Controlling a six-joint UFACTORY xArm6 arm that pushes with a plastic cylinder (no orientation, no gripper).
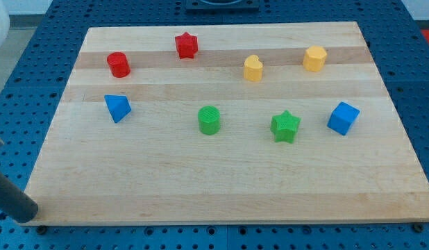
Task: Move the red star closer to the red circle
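Note:
The red star (187, 46) stands near the view's top, left of centre, on the wooden board (221, 173). The red circle (119, 64) stands to its left and a little lower, about a hand's width away. My tip (26, 210) is at the view's bottom left, at the board's lower left corner, far from both red blocks. The rod runs off the left edge of the view.
A blue triangle (117, 107) lies below the red circle. A green circle (209, 119), a green star (285, 126) and a blue cube (343, 118) stand across the middle. A yellow heart (253, 68) and a yellow hexagon (314, 58) stand at the top right.

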